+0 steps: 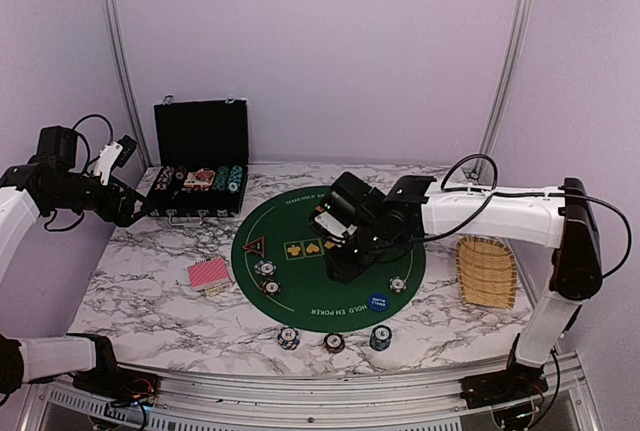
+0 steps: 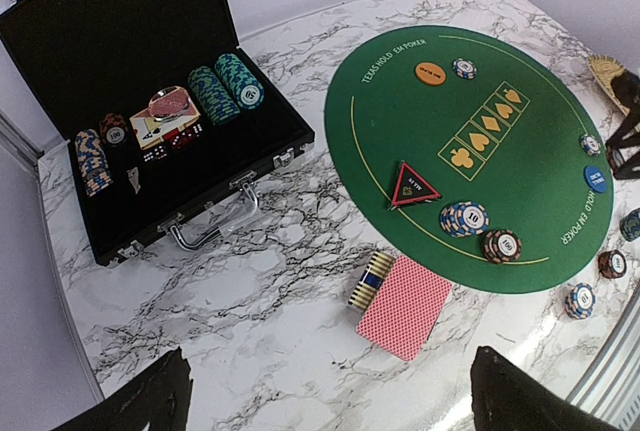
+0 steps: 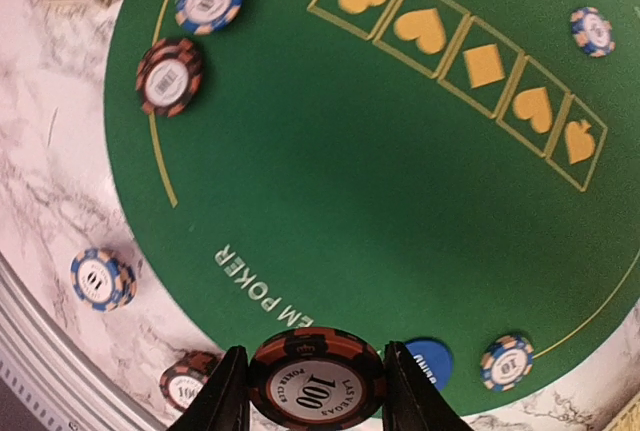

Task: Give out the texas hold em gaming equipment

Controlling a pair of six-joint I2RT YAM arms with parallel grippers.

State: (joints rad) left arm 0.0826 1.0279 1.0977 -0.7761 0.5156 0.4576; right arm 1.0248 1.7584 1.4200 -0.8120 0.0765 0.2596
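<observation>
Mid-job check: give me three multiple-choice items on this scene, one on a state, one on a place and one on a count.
1. The right tool is:
A) open and empty
B) shut on a playing card
C) shut on a dark red 100 chip

2. The red-backed card stack lies:
A) on the marble table, just off the green mat
B) at the centre of the mat
C) in the right tool

3. The printed row on the mat holds how many suit symbols?
A) three
B) five
C) seven

Answers:
1 C: the right wrist view shows the chip pinched between both fingers.
2 A: the cards rest on marble beside the mat's edge.
3 B: the row reads club, heart, diamond, heart, spade.
</observation>
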